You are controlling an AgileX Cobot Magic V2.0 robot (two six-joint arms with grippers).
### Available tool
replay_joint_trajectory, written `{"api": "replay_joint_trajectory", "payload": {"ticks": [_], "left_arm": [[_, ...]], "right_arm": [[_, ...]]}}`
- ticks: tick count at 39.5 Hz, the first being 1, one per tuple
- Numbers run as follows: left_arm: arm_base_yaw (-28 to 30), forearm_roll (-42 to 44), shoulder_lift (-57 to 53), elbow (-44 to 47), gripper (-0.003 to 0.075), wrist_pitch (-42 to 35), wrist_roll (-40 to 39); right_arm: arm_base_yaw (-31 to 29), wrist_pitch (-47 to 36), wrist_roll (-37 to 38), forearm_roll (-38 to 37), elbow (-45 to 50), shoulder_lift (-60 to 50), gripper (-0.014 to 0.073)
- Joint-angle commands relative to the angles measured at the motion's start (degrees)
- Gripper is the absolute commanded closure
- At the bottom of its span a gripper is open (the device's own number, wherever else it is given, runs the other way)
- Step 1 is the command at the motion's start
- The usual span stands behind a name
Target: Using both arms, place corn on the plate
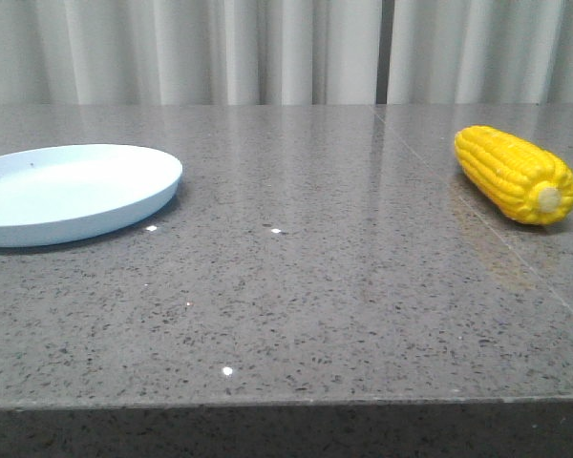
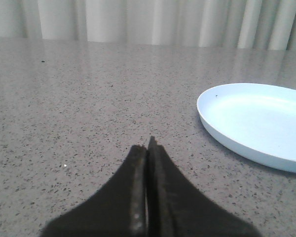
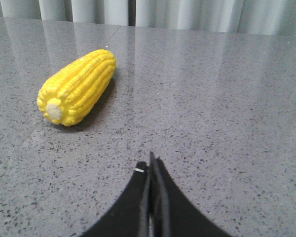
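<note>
The yellow corn (image 1: 516, 174) lies on the grey stone table at the right, its pale stub end toward the front. It also shows in the right wrist view (image 3: 77, 87). The pale blue plate (image 1: 124, 196) rests at the left, empty; it shows in the left wrist view too (image 2: 227, 138). My left gripper (image 2: 148, 145) is shut and empty, apart from the plate. My right gripper (image 3: 150, 162) is shut and empty, apart from the corn. Neither gripper shows in the front view.
The speckled grey table (image 1: 296, 296) has its front edge near the bottom of the front view. A seam (image 1: 516, 253) runs through the stone under the corn. Pale curtains (image 1: 267, 48) hang behind the table.
</note>
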Motion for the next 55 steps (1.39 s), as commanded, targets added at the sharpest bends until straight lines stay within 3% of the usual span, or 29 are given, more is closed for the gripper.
{"api": "replay_joint_trajectory", "payload": {"ticks": [1, 20, 28, 33, 40, 48, 55], "left_arm": [[0.06, -0.54, -1.23, 0.29, 0.0741, -4.72, 0.00], [0.06, -0.43, -1.23, 0.29, 0.0741, -10.22, 0.00], [-0.04, -0.35, -1.23, -1.94, 0.0741, -25.93, 0.00], [-0.04, 0.97, -0.18, -9.10, 0.0741, -19.68, 0.00], [-0.04, 11.51, 7.30, -21.14, 0.0741, -7.45, 0.00], [-0.04, 12.21, 18.46, -29.16, 0.0741, -2.11, 0.00], [-0.04, 10.79, 21.06, -29.54, 0.0738, -2.54, 0.00]], "right_arm": [[-0.21, -4.47, -0.52, 0.11, -0.25, -1.00, 0.0708], [-0.21, -7.55, -0.52, 0.22, -0.56, -1.00, 0.0708], [-0.21, -7.22, -0.52, 0.22, -7.66, -0.96, 0.0708], [-0.21, -4.53, -0.52, 0.22, -14.46, -0.52, 0.0708], [-0.21, 4.65, -0.52, 3.65, -26.29, 7.92, 0.0706], [-0.21, 9.01, -0.52, 5.15, -36.75, 21.98, 0.0706], [-0.21, 8.42, -0.52, 5.15, -37.76, 26.30, 0.0667]]}}
